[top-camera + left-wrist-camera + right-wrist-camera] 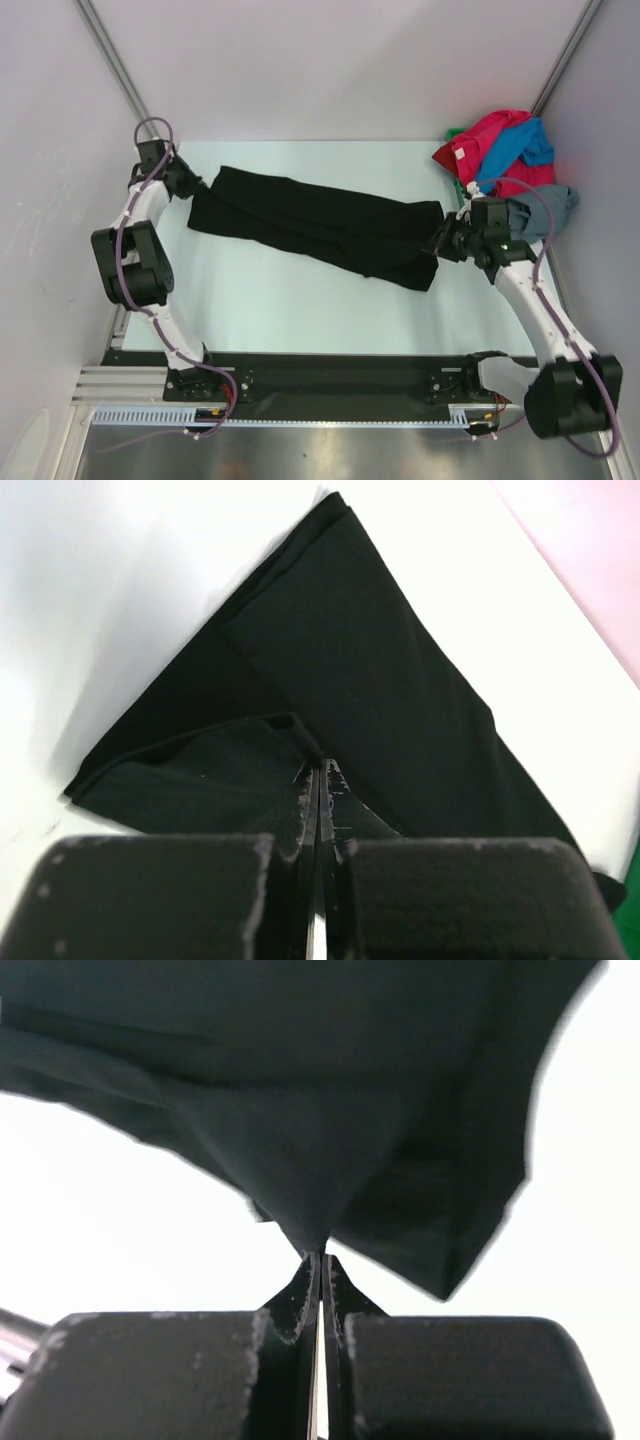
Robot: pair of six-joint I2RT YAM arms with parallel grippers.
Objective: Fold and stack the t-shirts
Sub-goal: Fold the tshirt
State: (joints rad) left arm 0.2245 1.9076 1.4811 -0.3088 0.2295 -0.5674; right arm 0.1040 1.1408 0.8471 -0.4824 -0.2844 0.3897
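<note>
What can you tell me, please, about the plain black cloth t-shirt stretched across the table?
The plain black cloth t-shirt is soft, matte and folded into a long band with overlapping layers. It stretches slantwise over the pale table, its left end farther back, its right end nearer. The left gripper is shut on its left end and the right gripper pinches its right end, drawing the cloth to a peak there.
</note>
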